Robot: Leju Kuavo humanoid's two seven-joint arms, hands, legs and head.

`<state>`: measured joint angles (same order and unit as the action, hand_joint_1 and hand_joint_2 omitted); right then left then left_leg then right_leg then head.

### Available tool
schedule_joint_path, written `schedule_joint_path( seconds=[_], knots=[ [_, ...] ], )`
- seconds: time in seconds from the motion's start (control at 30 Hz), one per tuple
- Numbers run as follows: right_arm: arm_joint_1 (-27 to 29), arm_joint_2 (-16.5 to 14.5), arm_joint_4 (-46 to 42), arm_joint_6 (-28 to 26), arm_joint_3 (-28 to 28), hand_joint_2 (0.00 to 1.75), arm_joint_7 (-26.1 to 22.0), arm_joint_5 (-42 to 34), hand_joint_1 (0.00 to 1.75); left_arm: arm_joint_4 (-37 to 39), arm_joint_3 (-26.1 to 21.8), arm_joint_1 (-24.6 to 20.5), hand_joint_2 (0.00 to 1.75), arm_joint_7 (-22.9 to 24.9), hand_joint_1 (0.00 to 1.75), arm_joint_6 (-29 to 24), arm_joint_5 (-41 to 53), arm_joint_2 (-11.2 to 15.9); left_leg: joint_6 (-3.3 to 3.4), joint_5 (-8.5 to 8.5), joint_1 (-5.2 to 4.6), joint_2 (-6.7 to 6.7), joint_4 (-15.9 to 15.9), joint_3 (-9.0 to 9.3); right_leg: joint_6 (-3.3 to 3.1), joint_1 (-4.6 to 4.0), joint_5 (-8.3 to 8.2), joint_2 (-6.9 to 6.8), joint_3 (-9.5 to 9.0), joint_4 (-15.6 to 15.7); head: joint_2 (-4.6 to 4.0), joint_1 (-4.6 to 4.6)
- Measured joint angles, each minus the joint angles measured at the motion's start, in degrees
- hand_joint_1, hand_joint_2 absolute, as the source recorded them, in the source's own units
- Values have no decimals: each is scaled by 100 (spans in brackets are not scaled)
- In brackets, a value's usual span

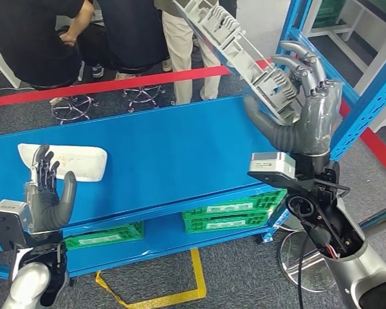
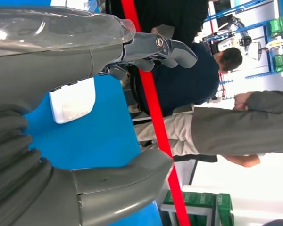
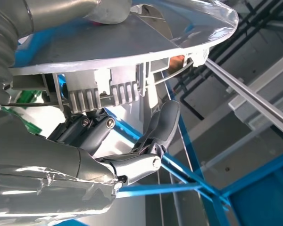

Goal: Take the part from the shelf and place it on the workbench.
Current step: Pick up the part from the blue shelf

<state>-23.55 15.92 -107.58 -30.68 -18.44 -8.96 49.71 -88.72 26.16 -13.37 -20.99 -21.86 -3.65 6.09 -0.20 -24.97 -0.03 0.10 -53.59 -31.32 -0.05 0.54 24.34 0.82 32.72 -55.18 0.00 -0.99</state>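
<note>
A long grey ribbed plastic part (image 1: 239, 51) is lifted above the right end of the blue workbench (image 1: 172, 161), tilted up toward the back. My right hand (image 1: 305, 106) grips its near end, thumb under, fingers over. In the right wrist view the part (image 3: 108, 52) lies across the hand, with the fingers (image 3: 158, 136) curled against its ribbed side. My left hand (image 1: 47, 190) hovers open over the bench's left end, fingers up, beside a white flat part (image 1: 79, 161). The left wrist view shows that white part (image 2: 72, 99) beyond the spread fingers (image 2: 161, 47).
Blue shelf uprights (image 1: 370, 84) stand right of my right hand. Green crates (image 1: 235, 209) sit on the lower level under the bench. Red tape (image 1: 132, 82) is stretched in the air behind the bench, where people (image 1: 128, 32) and stools (image 1: 74, 106) are. Yellow tape (image 1: 195, 277) runs in front.
</note>
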Motion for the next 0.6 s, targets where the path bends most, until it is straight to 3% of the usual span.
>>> schedule_joint_path(
  seconds=[0.6],
  knots=[
    [36,-84,0,509,-72,175,61,-535,175,-3,3,21,175,80,0,-78,-2,-14,0,0,0,-2,0,-4,0,0,1,-2,1,0,0,-3]
  ],
)
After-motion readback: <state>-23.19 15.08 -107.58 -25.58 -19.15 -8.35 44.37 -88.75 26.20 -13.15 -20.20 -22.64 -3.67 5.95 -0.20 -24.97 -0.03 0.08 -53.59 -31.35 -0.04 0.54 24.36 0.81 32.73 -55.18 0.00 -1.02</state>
